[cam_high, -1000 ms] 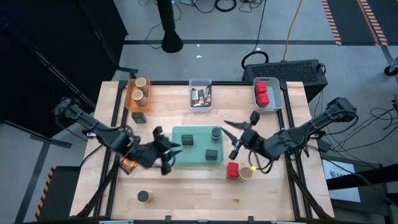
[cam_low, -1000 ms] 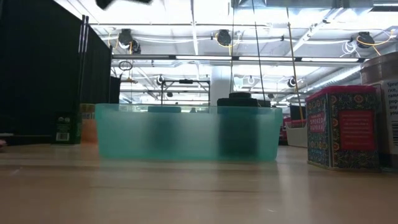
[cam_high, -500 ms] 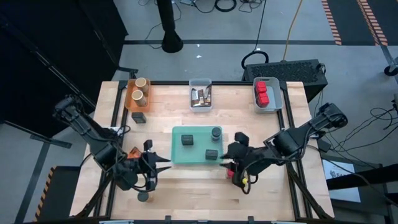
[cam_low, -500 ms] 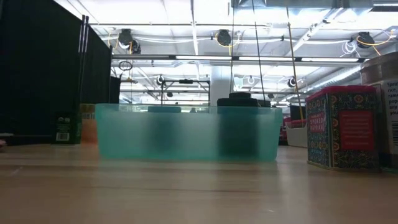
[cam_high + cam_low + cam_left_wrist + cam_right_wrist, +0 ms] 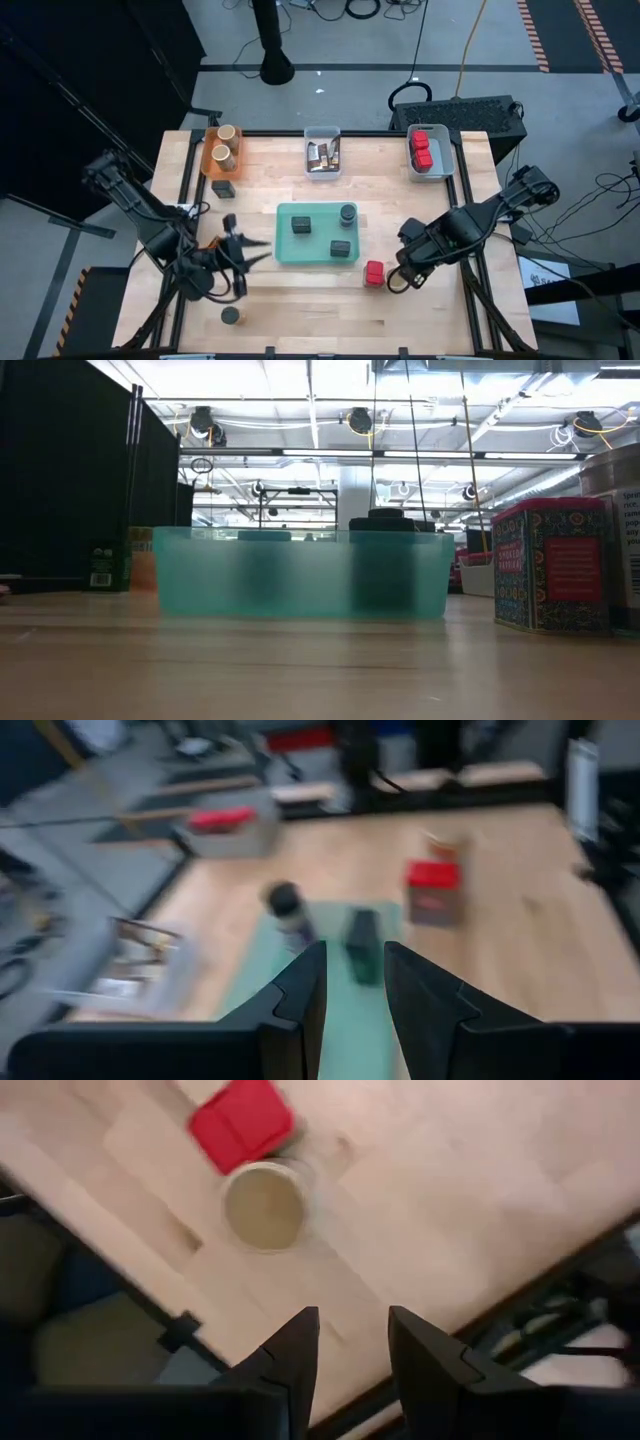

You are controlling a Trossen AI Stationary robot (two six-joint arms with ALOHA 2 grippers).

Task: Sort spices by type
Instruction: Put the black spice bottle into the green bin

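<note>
Pale wooden table (image 5: 300, 300) on a grey hall floor strung with cables, both dark arms bent low over its near half. Left gripper (image 5: 352, 952) off the left side of the flat teal tray (image 5: 285, 250), fingers a narrow gap apart, nothing between them. Right gripper (image 5: 350, 1318) off the tray's near right corner, fingers likewise slightly parted and empty.

Along the far edge, three bins:
- orange bin (image 5: 211, 160) with two tan jars
- clear bin (image 5: 322, 131) with printed packets
- grey bin (image 5: 444, 158) with red cubes

On the tray, two dark grey blocks (image 5: 301, 226) and one dark grey jar (image 5: 347, 213).

Loose on the bare wood:
- dark block (image 5: 223, 188) just beside the orange bin
- small dark jar (image 5: 231, 316) near the front left edge
- red cube (image 5: 374, 272) near the tray's near right corner
- tan round jar (image 5: 263, 1205) right next to that cube, touching or just apart, hard to say
- orange packet under the left arm

Looks partway done: each bin already started, five strays left on the table. Seems to be the approach to a pick on the right side, with the right wrist camera looking straight down on the tan jar and the cube.

Next move probably calls for:
- widening the fingers, since the jar looks broader than the present gap
- centring over one item only
- coming down without knocking its close neighbour

Dark jar near the front edge is likely the left gripper's nearest candidate.
</note>
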